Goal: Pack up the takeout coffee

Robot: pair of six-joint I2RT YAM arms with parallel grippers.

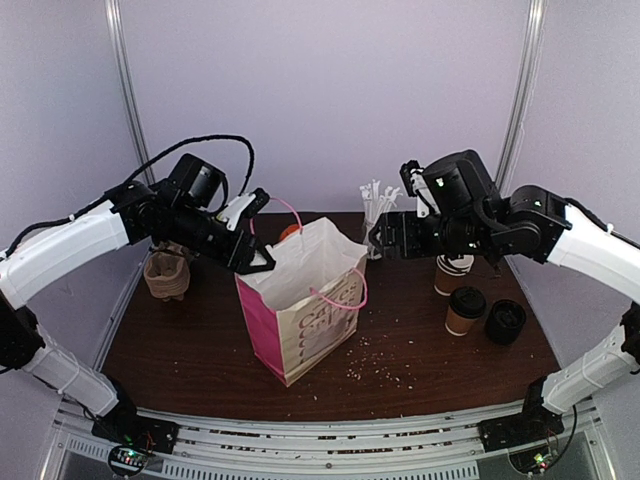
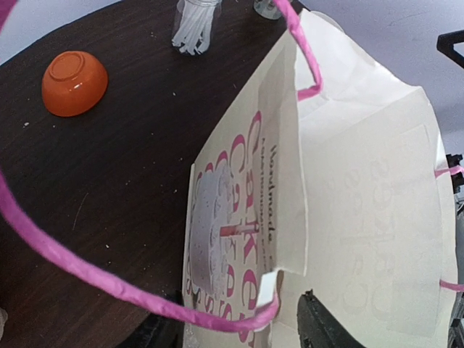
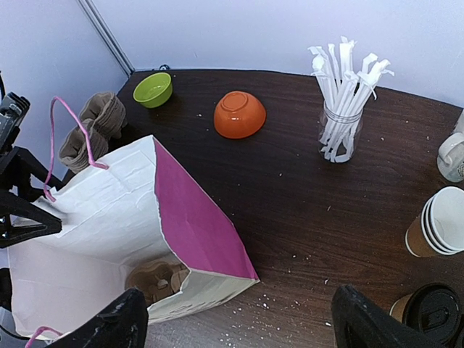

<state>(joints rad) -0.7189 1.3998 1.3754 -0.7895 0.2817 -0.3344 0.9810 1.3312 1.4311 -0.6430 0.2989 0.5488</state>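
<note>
Jaws spread wide on the right gripper (image 3: 239, 293), nothing held, poised above the dark table (image 1: 190, 350) just right of the paper bag (image 1: 300, 305); jaws likewise apart on the left gripper (image 1: 265, 231), straddling the bag's left rim, a pink handle (image 2: 94, 279) looping close by, no firm pinch to be seen. Bag upright near mid-table, mouth gaping upward, pink side panel toward the right arm; a pulp cup carrier (image 3: 154, 279) lying at its bottom; near table edge just in front of the bag. Bare tabletop between the bag and the cups on the right, flecked with crumbs (image 1: 375, 365). Behind the bag an orange bowl (image 3: 239, 114) turned upside down; a green bowl (image 3: 154, 88) farther left; a glass of wrapped straws (image 3: 341, 123) just behind the right gripper; stacked pulp carriers (image 1: 167, 272) at the left edge. Well apart from the bag, at the right side, the takeout coffee (image 1: 465, 311) upright: brown kraft cup, black lid on; just behind it a stack of open cups (image 1: 453, 272); just beside it a squat pile of black lids (image 1: 505, 322); a cream mug (image 3: 453, 156) at the far right.
</note>
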